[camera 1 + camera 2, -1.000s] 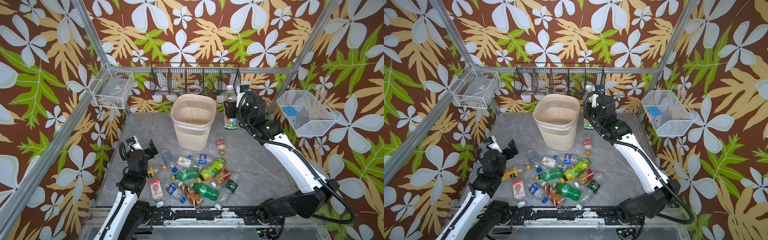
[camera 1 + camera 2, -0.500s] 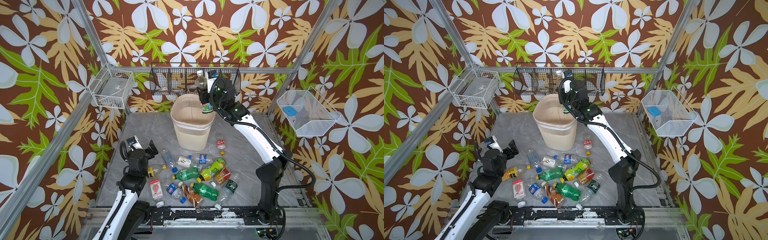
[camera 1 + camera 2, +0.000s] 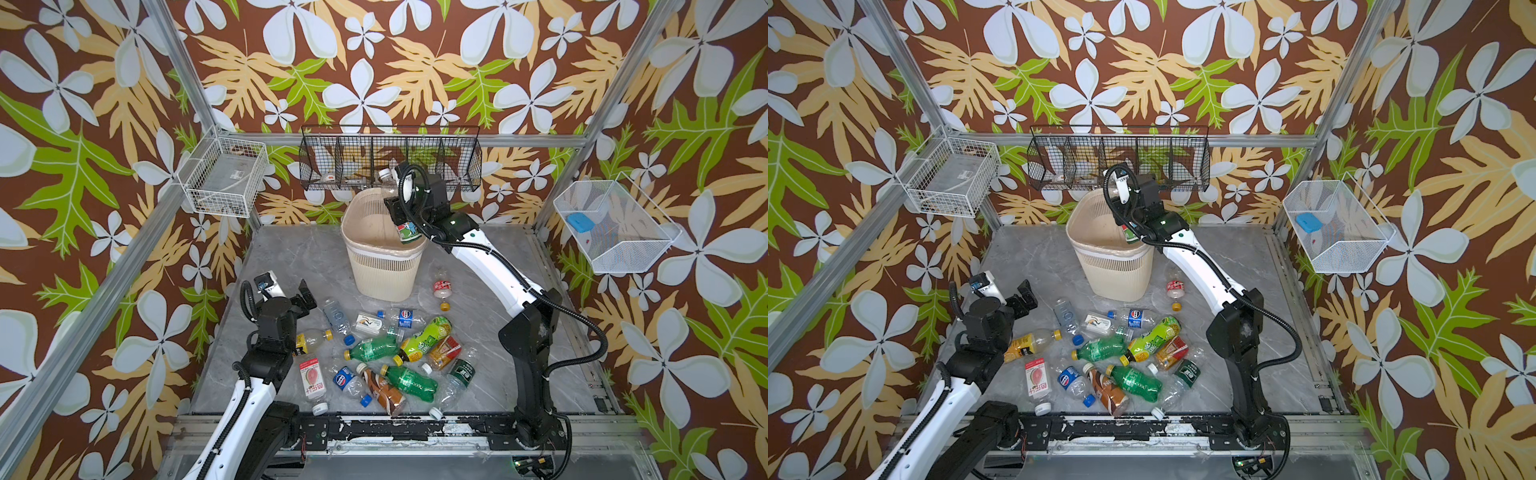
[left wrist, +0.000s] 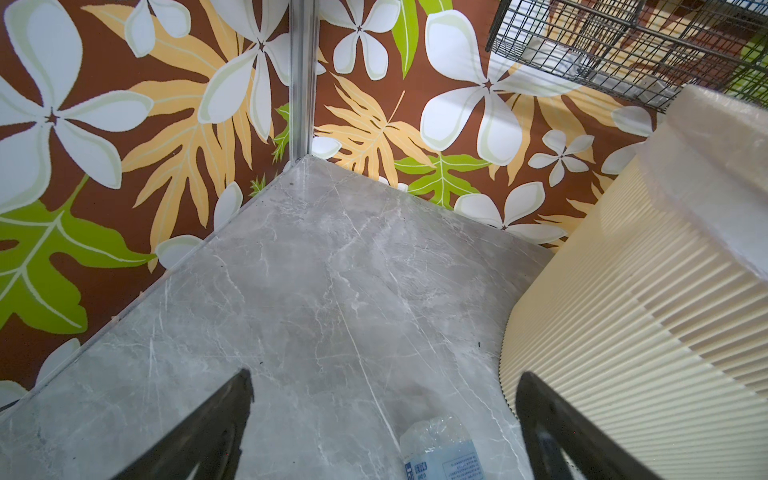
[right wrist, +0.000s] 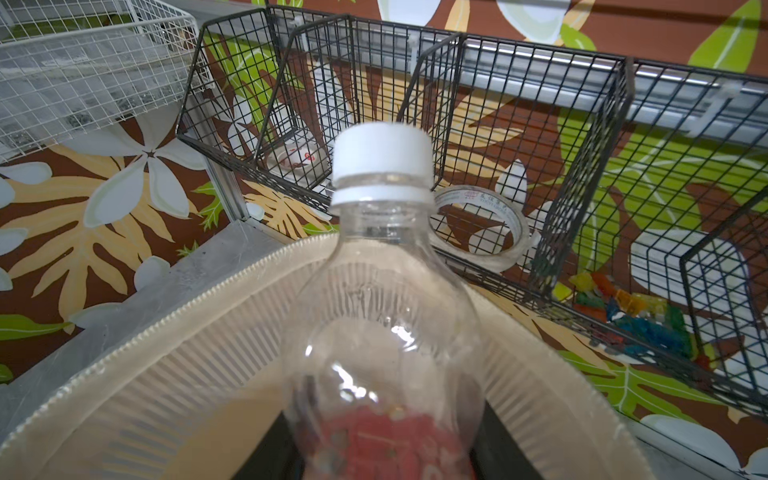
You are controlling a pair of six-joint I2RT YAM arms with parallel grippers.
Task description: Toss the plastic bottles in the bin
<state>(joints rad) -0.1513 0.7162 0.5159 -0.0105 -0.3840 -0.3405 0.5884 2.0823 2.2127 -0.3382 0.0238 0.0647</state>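
Floral wallpaper in brown, green and cream closes three sides of the cell, with aluminium posts in the far corners, a black wire rack (image 3: pixel 390 162) on the back wall and white wire baskets (image 3: pixel 224 178) on the side walls. Below them the grey marbled surface (image 3: pixel 291 266) carries the bin (image 3: pixel 386 274), which stands near the middle of the far edge. A scatter of plastic bottles (image 3: pixel 395 353), a dozen or so in green, clear and brown, lies toward the near edge. One red-labelled bottle (image 3: pixel 441 286) lies apart, just beside the bin. The right pincer (image 3: pixel 398 205) is clenched on a clear bottle (image 5: pixel 382 332) with a white cap and holds it tilted over the bin's opening (the cap points toward the rack). The left pincer (image 4: pixel 384 378) hangs released and empty, jaws wide, above the surface toward the left edge, with a clear blue-labelled bottle (image 4: pixel 440 449) just below it. By my reading the task is barely begun. No bottle shows in the visible part of the bin's interior, one looks about to be dropped, and the whole scatter is left to collect.
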